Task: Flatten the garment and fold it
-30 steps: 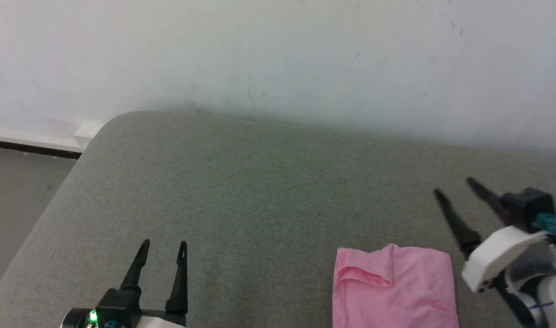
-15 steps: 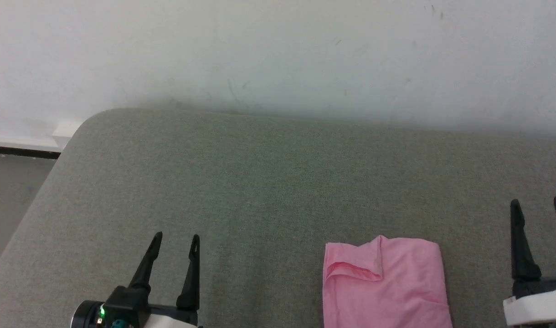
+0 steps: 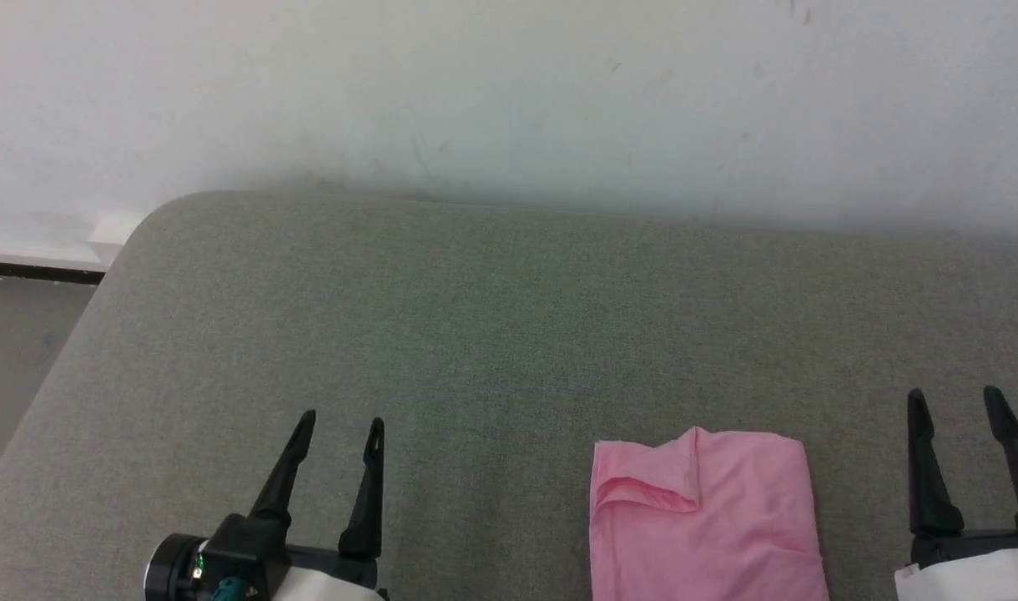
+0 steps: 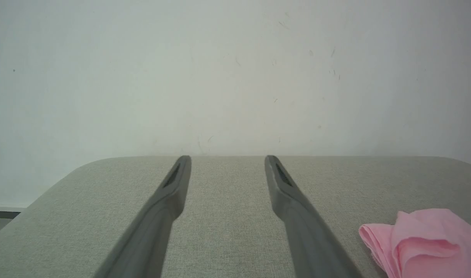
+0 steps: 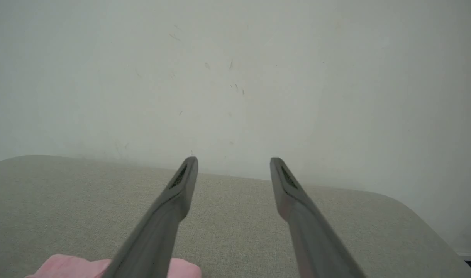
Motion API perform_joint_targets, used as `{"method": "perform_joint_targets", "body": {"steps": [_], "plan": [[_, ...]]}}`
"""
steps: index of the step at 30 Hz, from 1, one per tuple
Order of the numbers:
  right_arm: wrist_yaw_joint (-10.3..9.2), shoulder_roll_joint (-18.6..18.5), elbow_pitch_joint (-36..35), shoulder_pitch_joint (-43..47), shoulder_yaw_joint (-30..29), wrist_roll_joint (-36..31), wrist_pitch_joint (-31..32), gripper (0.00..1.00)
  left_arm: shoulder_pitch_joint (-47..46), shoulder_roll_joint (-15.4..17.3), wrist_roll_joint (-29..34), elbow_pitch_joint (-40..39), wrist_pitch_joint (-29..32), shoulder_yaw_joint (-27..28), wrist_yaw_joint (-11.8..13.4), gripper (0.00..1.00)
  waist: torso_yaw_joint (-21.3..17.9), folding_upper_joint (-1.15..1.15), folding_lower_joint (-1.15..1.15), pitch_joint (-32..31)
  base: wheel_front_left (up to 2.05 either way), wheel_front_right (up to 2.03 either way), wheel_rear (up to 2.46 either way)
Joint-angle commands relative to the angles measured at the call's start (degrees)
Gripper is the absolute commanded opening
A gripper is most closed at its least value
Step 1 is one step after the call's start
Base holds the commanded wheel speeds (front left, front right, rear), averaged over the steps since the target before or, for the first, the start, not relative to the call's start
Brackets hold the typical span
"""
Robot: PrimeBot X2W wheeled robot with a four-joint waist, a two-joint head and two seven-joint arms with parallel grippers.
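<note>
Found the garment [image 3: 701,517] right of centre at the bottom of the head view, lying on the grey-green cushion [image 3: 509,334] and cut off by the bottom edge; read it as already folded into a compact rectangle, with one small flap turned over at its upper left corner; judged the folding step finished or nearly so, pending a look at the part below the frame edge.

Logged the left gripper [image 3: 343,419] at lower left, well apart from the cloth, fingers spread and empty, pointing up-frame toward the wall [image 3: 509,83]; logged the right gripper [image 3: 954,392] at lower right, near the garment's right edge but not touching it, fingers likewise spread, holding nothing.

Checked both wrist views: parted fingers over the cushion; pink cloth at the lower right corner of the left wrist view and at the lower left edge of the right wrist view.

Expect next either no further handling or a light tidy of the flap; would call for a shallow pinch on thin fabric without dragging the layers beneath; risk of undoing the fold if pulled sideways.
</note>
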Motion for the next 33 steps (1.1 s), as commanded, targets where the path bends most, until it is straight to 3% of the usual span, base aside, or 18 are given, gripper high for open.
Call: {"method": "perform_joint_targets", "body": {"steps": [1,6,13,19,23,28,29,30,33], "plan": [[-0.05,-0.25,0.20,-0.05,0.46,0.52,0.82,1.00,-0.89,-0.12,0.41,-0.21,-0.27,0.00,-0.35,1.00,0.29,0.00,0.00,0.28,0.00,0.00,0.00],[-0.05,-3.44,0.90,0.32,3.31,5.97,10.04,1.00,-1.52,-0.50,0.61,-0.27,-0.27,-0.07,-0.71,1.00,1.26,0.00,0.00,1.65,0.00,0.00,0.00],[-0.05,-7.77,3.83,0.28,6.96,15.72,29.79,1.00,-2.55,-1.16,0.93,0.25,-0.27,-0.63,-1.18,1.00,3.07,0.00,0.00,4.20,0.00,0.00,0.00],[-0.05,-4.57,7.57,-0.52,5.16,19.92,45.04,1.00,-3.87,-1.41,1.35,1.07,-0.27,-0.86,-1.68,1.00,5.11,0.00,0.00,5.90,0.00,0.00,0.00],[-0.05,-3.35,9.42,-1.57,5.41,18.69,50.11,1.00,-4.62,-1.50,1.54,1.55,-0.27,-0.92,-2.04,1.00,6.15,0.00,0.00,6.91,0.00,0.00,0.00],[-0.05,-2.99,12.49,-2.91,8.30,17.43,50.68,1.00,-5.20,-1.64,1.82,2.04,-0.27,-1.00,-2.24,1.00,6.81,0.00,0.00,7.31,0.00,0.00,0.00],[-0.05,-3.34,13.04,-3.11,9.30,16.81,50.40,0.24,-5.19,-1.67,1.88,2.12,-0.27,-0.97,-2.22,1.00,6.76,0.00,0.00,7.24,0.00,0.00,0.00],[-0.05,-3.74,13.40,-3.37,10.22,16.25,49.84,0.00,-5.13,-1.68,1.93,2.18,-0.27,-0.94,-2.23,1.00,6.60,0.00,0.00,7.13,0.00,0.00,0.00],[-0.05,-5.32,13.75,-4.92,12.32,13.84,47.55,0.00,-5.07,-1.73,2.05,2.36,-0.27,-1.07,-2.41,1.00,5.35,0.00,0.00,6.59,0.00,0.00,0.00]]}}
